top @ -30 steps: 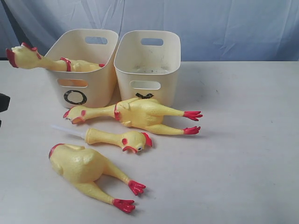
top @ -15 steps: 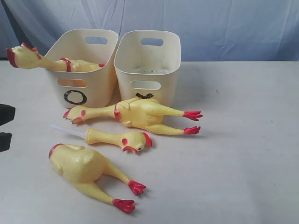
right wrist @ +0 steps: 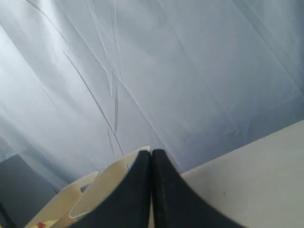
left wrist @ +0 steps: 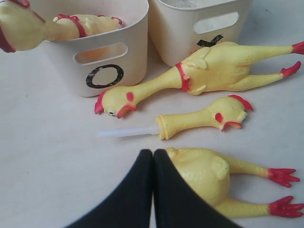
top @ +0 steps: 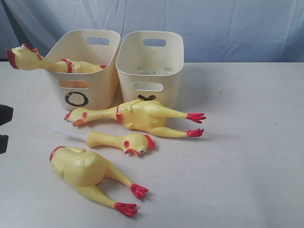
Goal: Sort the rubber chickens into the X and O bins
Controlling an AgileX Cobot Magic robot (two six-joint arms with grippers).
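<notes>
The O bin (top: 95, 90) holds one large chicken (top: 28, 58) whose head hangs over its left rim. Beside it stands the X bin (top: 151, 66), its mark partly hidden by a large chicken (top: 142, 115) lying on the table in front. Nearer lies a chicken's head on a slim neck (top: 121, 141) with a white tube at its end. Nearest is a third large chicken (top: 83, 168); its head does not show. My left gripper (left wrist: 153, 152) is shut and empty, over the table beside this chicken's (left wrist: 204, 173) body. Away from the chickens, my right gripper (right wrist: 151, 152) is shut and empty.
A blue-grey cloth backdrop (top: 213, 28) hangs behind the white table (top: 247, 156). In the right wrist view a cream bin rim (right wrist: 109, 180) lies just beyond the fingertips. The left arm's black parts (top: 4, 116) show at the exterior view's left edge.
The left arm's black parts came lower and further in at the left edge, then drew back slightly. The chickens and bins have not moved.
</notes>
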